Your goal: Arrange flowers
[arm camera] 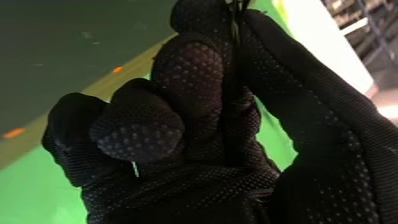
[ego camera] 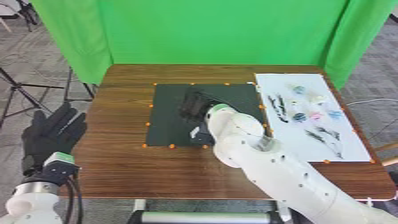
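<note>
In the head view, we identify a green curtain point(ego camera: 222, 35) behind the brown wooden table point(ego camera: 111, 165), with vertical folds at both sides. We note a grey carpeted floor point(ego camera: 25, 55). At left, we locate black tripod legs point(ego camera: 19, 84); at right, a thin pale cable point(ego camera: 369, 101) and, partly cut off, light-wood furniture point(ego camera: 389, 146)

White, dark-dotted arms point(ego camera: 289, 175), pale-dotted black gloves point(arm camera: 194, 65), black cables point(ego camera: 79, 200)

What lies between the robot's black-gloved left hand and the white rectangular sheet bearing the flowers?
The head view shows, from left hand to white sheet: brown wooden table, then a dark rectangular mat with the right hand over it.
</note>
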